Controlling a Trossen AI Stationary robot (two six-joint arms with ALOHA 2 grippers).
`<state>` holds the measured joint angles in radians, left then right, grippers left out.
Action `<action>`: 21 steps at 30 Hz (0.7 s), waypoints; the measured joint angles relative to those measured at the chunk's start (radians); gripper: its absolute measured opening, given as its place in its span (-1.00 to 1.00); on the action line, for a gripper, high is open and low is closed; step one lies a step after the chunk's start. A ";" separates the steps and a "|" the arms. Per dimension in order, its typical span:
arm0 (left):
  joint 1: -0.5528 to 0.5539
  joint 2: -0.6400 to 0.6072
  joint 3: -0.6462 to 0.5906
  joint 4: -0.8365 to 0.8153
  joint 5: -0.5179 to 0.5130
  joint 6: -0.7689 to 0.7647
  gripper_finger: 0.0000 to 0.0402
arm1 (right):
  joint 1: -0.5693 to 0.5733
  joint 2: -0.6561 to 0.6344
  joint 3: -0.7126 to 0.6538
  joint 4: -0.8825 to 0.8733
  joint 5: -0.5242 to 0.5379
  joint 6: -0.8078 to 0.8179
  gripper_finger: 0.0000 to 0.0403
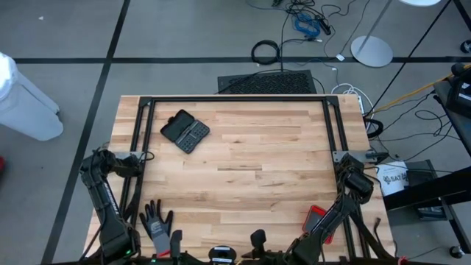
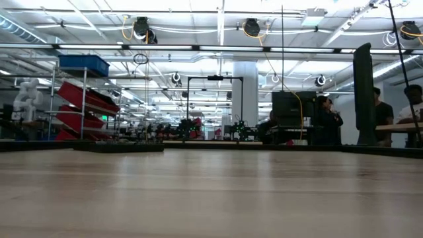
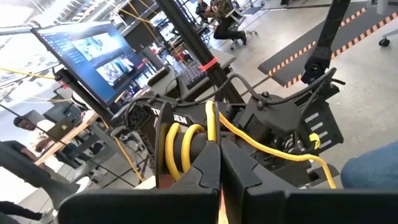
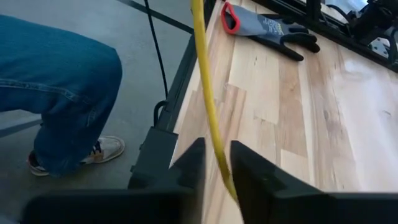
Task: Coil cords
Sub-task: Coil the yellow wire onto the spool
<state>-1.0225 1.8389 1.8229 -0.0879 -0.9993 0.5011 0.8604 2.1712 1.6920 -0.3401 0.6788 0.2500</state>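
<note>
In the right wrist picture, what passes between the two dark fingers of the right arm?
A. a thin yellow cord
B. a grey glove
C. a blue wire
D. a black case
A: the thin yellow cord runs down between the fingers of the right end effector, while the grey glove lies apart, farther along the wooden table.
</note>
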 joint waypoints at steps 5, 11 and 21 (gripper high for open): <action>0.000 0.000 0.000 0.000 0.000 0.000 -1.00 | 0.000 0.000 0.000 -0.001 -0.005 -0.008 -0.97; 0.001 0.000 0.000 0.000 0.021 -0.022 -1.00 | 0.000 0.000 0.000 -0.012 -0.005 -0.022 -0.98; 0.002 0.000 0.000 0.003 0.209 -0.024 -1.00 | -0.024 -0.004 0.000 -0.080 -0.062 -0.024 -1.00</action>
<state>-1.0210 1.8389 1.8229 -0.0846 -0.7898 0.4770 0.8360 2.1674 1.6920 -0.4202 0.6171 0.2256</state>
